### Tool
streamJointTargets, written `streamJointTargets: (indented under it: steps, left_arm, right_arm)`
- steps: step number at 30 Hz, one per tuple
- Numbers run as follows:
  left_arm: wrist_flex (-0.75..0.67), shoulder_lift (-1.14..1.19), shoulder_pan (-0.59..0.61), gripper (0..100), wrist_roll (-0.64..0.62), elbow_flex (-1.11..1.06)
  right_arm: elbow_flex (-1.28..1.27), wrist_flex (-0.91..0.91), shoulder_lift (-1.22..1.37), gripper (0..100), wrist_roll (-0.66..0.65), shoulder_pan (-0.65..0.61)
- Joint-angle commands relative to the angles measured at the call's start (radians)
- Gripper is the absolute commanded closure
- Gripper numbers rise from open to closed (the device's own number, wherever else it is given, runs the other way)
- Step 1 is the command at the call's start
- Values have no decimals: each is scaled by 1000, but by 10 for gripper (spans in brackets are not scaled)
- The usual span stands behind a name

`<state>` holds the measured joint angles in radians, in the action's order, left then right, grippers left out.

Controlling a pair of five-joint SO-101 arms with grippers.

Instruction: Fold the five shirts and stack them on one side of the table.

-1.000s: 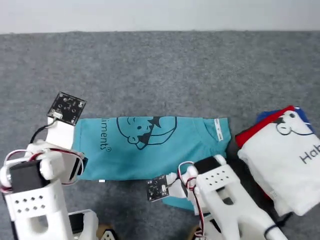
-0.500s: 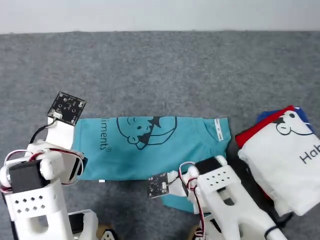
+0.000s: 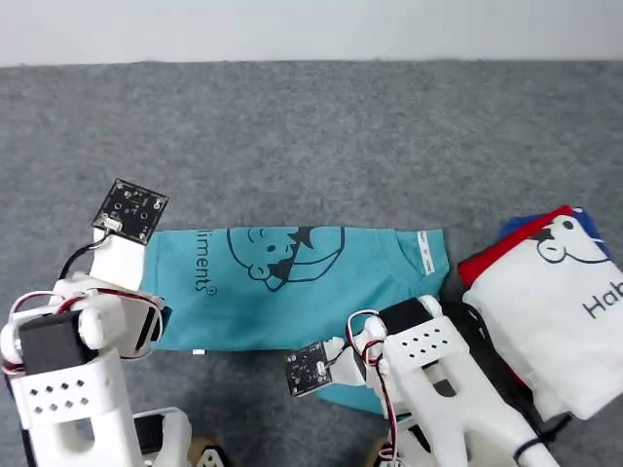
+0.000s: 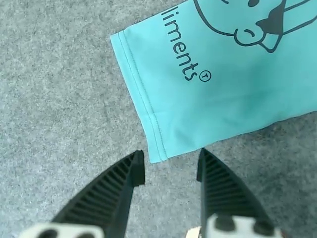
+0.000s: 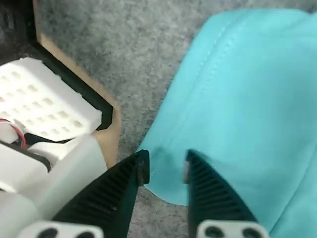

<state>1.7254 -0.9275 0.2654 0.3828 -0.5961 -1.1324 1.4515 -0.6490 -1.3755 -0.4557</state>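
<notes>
A teal shirt (image 3: pixel 292 282), folded into a long strip with a bear print, lies across the middle of the grey table. In the left wrist view my left gripper (image 4: pixel 171 159) is open well above the table, its tips either side of the teal shirt's hemmed corner (image 4: pixel 156 148). My right gripper (image 5: pixel 166 166) is open too, straddling the rounded edge of a teal sleeve (image 5: pixel 233 99) at the near side. At the right lies a stack of folded shirts: a white shirt (image 3: pixel 555 311) on top, with a red shirt (image 3: pixel 496 251) and a blue shirt (image 3: pixel 521 226) peeking out beneath.
The grey felt table (image 3: pixel 311 126) stretches to a white wall at the back. The left arm's body (image 3: pixel 68 389) and the right arm's body (image 3: pixel 438 389) stand at the near edge. A white arm base (image 5: pixel 44 119) and the table's wooden edge (image 5: pixel 111 116) sit close to the right gripper.
The right arm has shifted slightly at the shirt's near edge. The left arm and the shirts have stayed where they were.
</notes>
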Motion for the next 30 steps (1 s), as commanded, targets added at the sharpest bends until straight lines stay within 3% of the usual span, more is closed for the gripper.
streamJointTargets:
  steps: [1, 8, 14, 20, 25, 30]
  left_arm:
    - [-11, -11, -2, 820, 11, 4]
    - [-17, -11, -2, 820, 11, 2]
    - [-17, -11, -2, 820, 11, 2]
    - [-17, -11, -2, 820, 11, 2]
    - [-17, -11, -2, 820, 11, 2]
    - [-17, -11, -2, 820, 11, 2]
  right_arm:
    - [-69, -36, 4, 921, -17, 1]
    - [-163, -185, 4, 831, -17, 2]
    - [-166, -188, 5, 831, -21, 2]
    - [-181, -199, 5, 995, -21, 2]
    - [-296, -383, -4, 988, -14, 7]
    - [-276, -377, -1, 989, 32, 7]
